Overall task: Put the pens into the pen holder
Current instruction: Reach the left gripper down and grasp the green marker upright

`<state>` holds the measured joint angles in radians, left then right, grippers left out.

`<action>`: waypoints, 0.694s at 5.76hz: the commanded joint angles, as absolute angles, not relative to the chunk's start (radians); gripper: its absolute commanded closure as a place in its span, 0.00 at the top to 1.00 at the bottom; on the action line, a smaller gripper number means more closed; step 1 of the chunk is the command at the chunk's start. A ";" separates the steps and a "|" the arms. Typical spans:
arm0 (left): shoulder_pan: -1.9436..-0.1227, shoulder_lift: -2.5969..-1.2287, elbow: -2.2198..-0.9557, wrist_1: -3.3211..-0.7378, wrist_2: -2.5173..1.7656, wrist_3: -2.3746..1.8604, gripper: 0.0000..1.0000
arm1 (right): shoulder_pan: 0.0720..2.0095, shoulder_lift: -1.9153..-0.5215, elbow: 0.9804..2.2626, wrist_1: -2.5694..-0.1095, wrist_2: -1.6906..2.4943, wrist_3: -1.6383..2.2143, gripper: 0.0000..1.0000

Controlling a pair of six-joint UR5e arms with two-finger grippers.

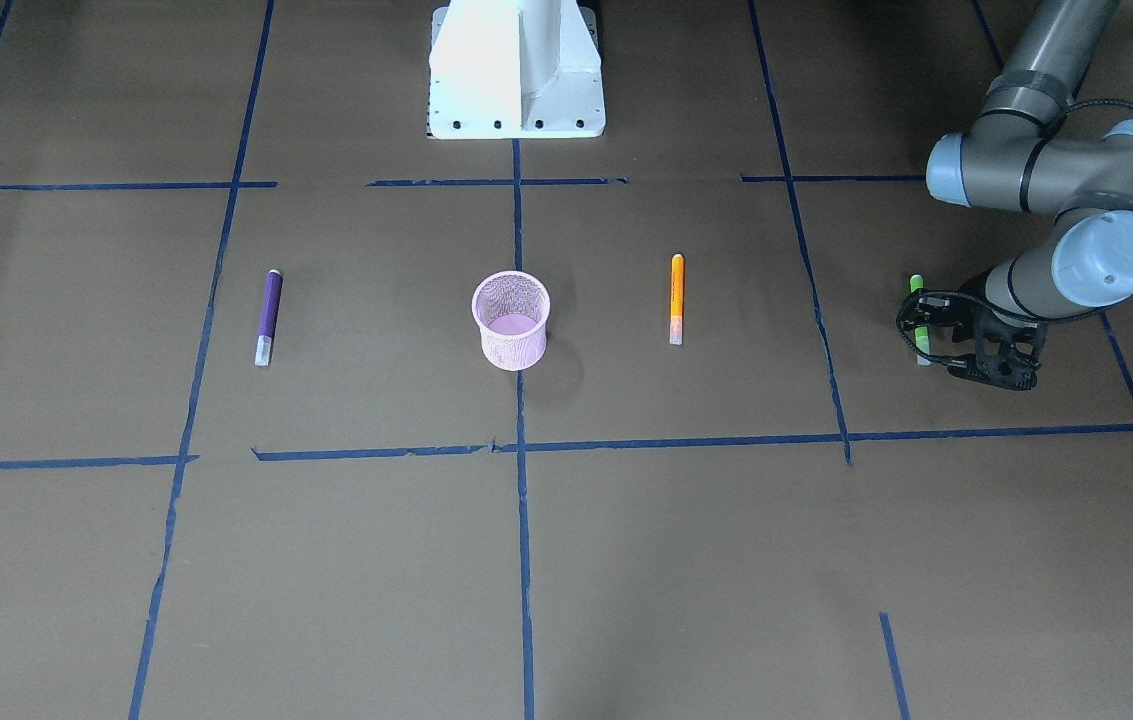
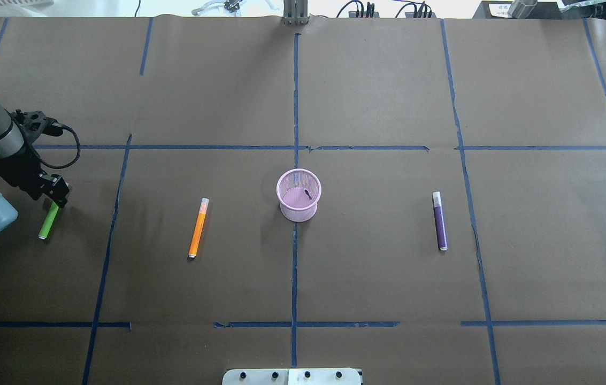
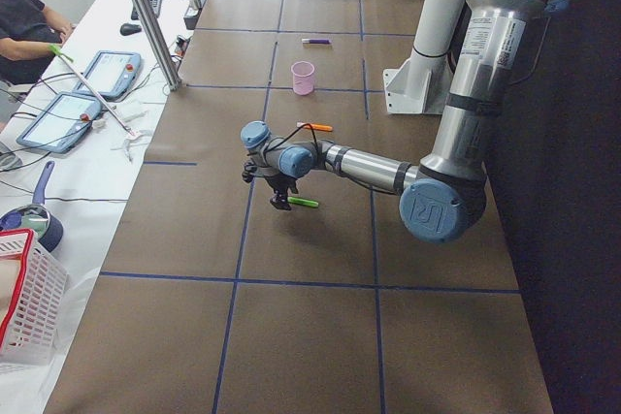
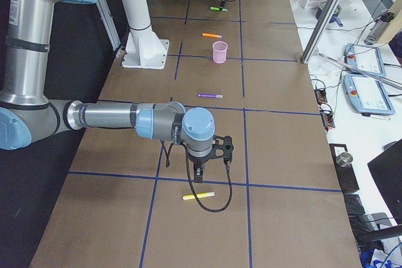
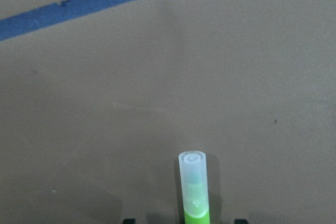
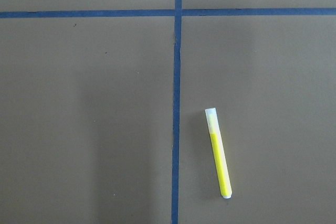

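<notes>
On table (image 2: pixel 377 267): four pens, purple (image 2: pixel 439 222), orange (image 2: pixel 197 229), green (image 2: pixel 48 222), yellow (image 6: pixel 219 153); one pen holder (image 2: pixel 297 213).

pen holder (image 1: pixel 514 350): pink mesh
pens: purple pen (image 1: pixel 269 315), orange pen (image 1: pixel 676 298), green pen (image 2: pixel 49 222), yellow pen (image 6: pixel 219 153)
table (image 1: pixel 626 560): brown, blue grid

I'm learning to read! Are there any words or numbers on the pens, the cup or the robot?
No text here can be read.
Label on the left arm: too small to read.
Teach pendant screens: too small to read.
</notes>
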<state>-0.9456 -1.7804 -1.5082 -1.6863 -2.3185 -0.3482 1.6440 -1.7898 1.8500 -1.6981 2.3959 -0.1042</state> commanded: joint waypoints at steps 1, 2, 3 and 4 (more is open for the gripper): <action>-0.945 -1.782 -1.505 -1.687 -2.319 -0.347 0.56 | 1.643 -1.790 1.850 -1.698 2.396 -0.103 1.00; -0.943 -1.781 -1.508 -1.690 -2.315 -0.342 0.26 | 1.643 -1.790 1.850 -1.698 2.396 -0.103 1.00; -0.945 -1.782 -1.511 -1.689 -2.313 -0.342 0.14 | 1.644 -1.790 1.850 -1.698 2.396 -0.103 1.00; -0.945 -1.782 -1.514 -1.689 -2.313 -0.342 0.03 | 1.643 -1.790 1.850 -1.698 2.396 -0.103 1.00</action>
